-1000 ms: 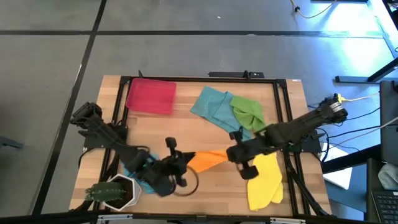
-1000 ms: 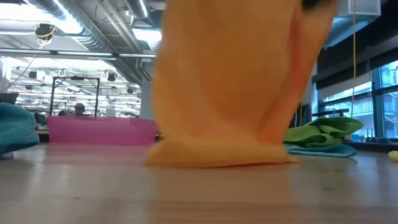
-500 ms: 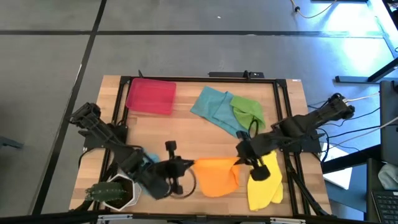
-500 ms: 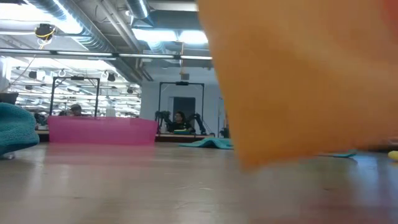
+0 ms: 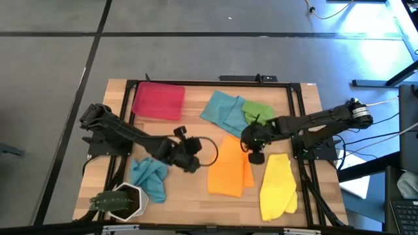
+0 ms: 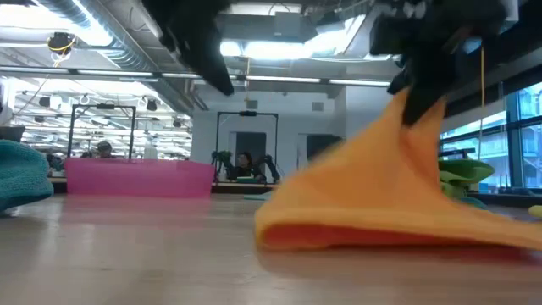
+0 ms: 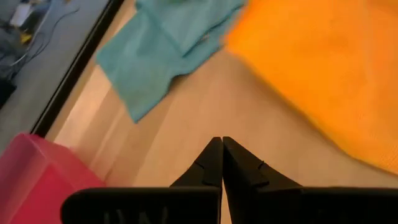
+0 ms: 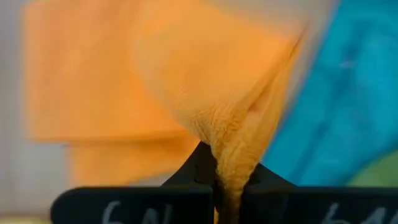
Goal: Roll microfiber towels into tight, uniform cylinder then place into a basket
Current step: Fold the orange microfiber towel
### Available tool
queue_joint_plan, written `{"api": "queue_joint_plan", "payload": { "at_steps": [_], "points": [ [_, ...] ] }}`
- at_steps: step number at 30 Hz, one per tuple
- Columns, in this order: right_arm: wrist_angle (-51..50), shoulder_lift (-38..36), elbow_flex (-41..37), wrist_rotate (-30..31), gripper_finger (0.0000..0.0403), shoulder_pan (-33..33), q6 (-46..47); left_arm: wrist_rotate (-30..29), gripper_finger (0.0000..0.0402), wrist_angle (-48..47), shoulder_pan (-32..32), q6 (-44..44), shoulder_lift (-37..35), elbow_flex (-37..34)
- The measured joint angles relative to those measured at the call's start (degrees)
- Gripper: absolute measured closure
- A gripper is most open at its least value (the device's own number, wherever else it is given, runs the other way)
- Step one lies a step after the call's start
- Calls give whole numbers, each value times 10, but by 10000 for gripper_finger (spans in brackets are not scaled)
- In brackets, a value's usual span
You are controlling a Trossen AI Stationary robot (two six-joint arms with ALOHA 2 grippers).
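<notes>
- We see the right gripper [image 5: 250,145] clamped on a corner of the orange towel [image 5: 228,168], just right of table centre; the right wrist view shows cloth pinched between the closed fingers [image 8: 249,177].
- We see that corner lifted in the low view, the rest of the orange towel [image 6: 398,207] sloping down to the wood and lying folded.
- We see the left gripper [image 5: 193,160] with fingers pressed together, holding nothing, at 9 o'clock of the orange towel, near its edge but apart from it; its fingertips [image 7: 221,144] hang over bare wood.
- We note a spread teal towel [image 5: 223,113] at 12 o'clock of the orange one, with the green towel [image 5: 259,115] bunched on its right side.
- We note the yellow towel [image 5: 277,185] at 3 to 4 o'clock of the orange one, just beside it.
- We note a second, crumpled teal towel [image 5: 149,179] at 8 o'clock of the left gripper, next to a white pot with a plant [image 5: 119,202] at the front-left corner.
- We see the red basket [image 5: 158,100] at the far-left of the table [image 5: 196,130], with no towel in it.
</notes>
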Motion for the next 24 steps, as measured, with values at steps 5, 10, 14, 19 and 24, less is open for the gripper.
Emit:
{"api": "queue_joint_plan", "payload": {
  "at_steps": [5,10,14,19,24],
  "points": [
    [37,0,-16,18,397,-30,-36,11,401,75,33,34,0,-40],
    [55,0,-18,-16,397,-36,-56,66,401,201,36,107,0,-69],
    [61,0,-18,-32,397,-26,-80,106,399,325,41,179,0,-110],
    [85,0,-18,-35,397,-2,-122,190,355,458,83,240,1,-146],
    [129,0,-18,-35,397,25,-158,251,286,504,141,264,24,-149]
  ]
}}
